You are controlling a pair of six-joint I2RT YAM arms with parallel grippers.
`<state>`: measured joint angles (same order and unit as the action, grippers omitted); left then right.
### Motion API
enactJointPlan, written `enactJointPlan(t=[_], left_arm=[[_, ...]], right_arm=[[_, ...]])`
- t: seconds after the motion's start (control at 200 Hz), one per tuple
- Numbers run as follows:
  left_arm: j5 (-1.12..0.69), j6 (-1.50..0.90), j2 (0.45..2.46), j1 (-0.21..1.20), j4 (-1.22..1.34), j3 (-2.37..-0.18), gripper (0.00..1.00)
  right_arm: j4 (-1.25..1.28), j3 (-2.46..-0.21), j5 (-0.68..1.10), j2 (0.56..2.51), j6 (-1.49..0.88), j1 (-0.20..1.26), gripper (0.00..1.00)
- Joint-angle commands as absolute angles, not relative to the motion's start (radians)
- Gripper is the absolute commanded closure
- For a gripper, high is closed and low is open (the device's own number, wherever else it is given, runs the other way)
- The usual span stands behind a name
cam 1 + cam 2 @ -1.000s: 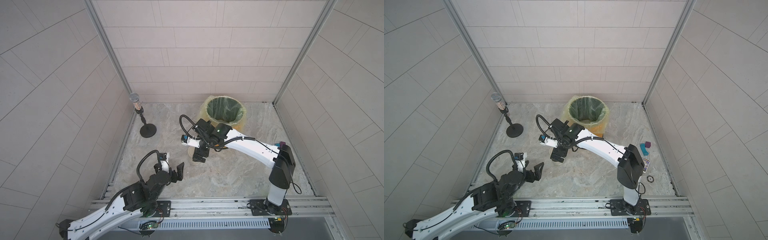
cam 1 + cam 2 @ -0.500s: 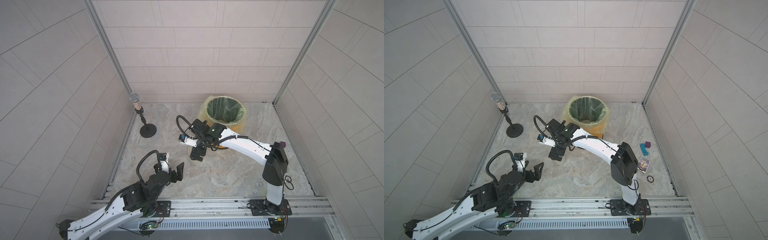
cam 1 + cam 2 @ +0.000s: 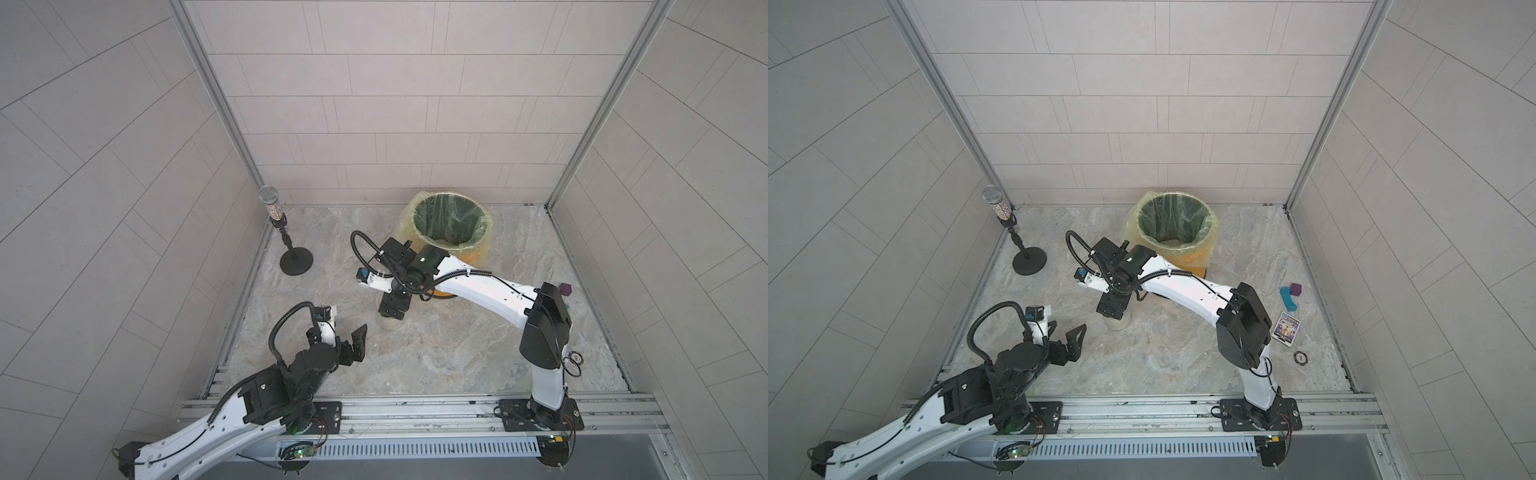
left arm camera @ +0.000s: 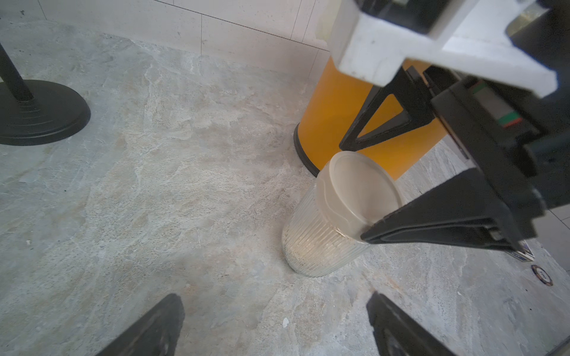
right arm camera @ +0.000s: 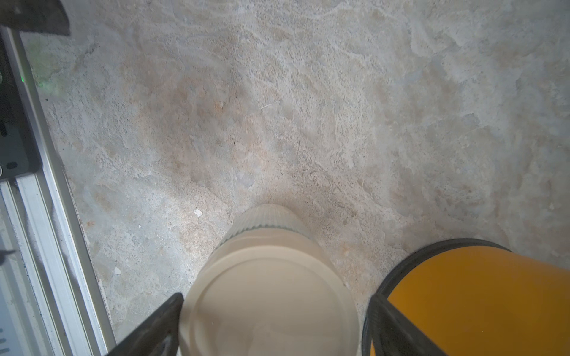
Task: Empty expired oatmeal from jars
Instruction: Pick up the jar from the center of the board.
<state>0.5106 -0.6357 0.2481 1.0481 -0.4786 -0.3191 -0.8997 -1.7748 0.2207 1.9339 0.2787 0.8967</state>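
1. Task status: the jar [image 4: 317,246] stands upright on the table [image 3: 415,357], just beside the orange bin [image 4: 333,123], with its cream lid [image 5: 271,277] seated. The oatmeal [image 4: 308,259] shows as a pale fill behind the ribbed glass. This jar has not been emptied.
2. Right pincer [image 5: 276,300]: it straddles the lid from above with its jaws wide. One finger [image 5: 154,326] sits at the lid's edge. The opposite finger [image 5: 398,326] stands just clear of it, so no grip is made yet.
3. Left pincer [image 4: 274,308]: it hovers over the table near the jar, with its jaws spread wide and nothing held.
4. Remaining work, as judged: close on the lid, take it off, carry the jar over the bin and tip the oatmeal out. Only one jar is in view.
5. Both top views show the overall layout and look down into the bin's liner [image 3: 432,216]. A pale patch [image 3: 442,240] lies at the liner's bottom; whether it is oatmeal cannot be told. In these views the right pincer covers most of the jar.
6. Only the left wrist view shows the jar's side wall and the fill inside.
7. Only the right wrist view shows the gap between finger and lid.
8. In a top view, a card [image 3: 1286,328] and a teal block [image 3: 1288,299] lie well apart from the jar.
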Motion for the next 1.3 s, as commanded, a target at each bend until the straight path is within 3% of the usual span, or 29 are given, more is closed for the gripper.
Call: enactJointPlan(t=[0.0, 0.585, 0.78, 0.891, 1.076, 1.291], left_arm=[[0.529, -0.646, 0.238, 1.054, -0.497, -0.304, 0.00], [0.528, -0.642, 0.238, 1.054, -0.494, -0.300, 0.00], [0.524, -0.636, 0.242, 1.054, -0.480, -0.298, 0.00], [0.515, -0.618, 0.251, 1.054, -0.460, -0.298, 0.00], [0.457, -0.508, 0.337, 1.054, -0.280, -0.236, 0.00], [0.389, -0.388, 0.553, 1.053, 0.032, -0.168, 0.00]], right_arm=[[-0.930, -1.784, 0.212, 1.933, 0.269, 0.899, 0.09], [-0.941, -1.785, 0.218, 1.954, 0.256, 0.899, 0.14], [-0.947, -1.785, 0.219, 1.962, 0.256, 0.899, 0.21], [-0.957, -1.787, 0.231, 1.965, 0.256, 0.900, 0.38], [-0.973, -1.788, 0.237, 1.957, 0.256, 0.899, 0.47], [-0.997, -1.794, 0.247, 1.942, 0.243, 0.885, 0.51]])
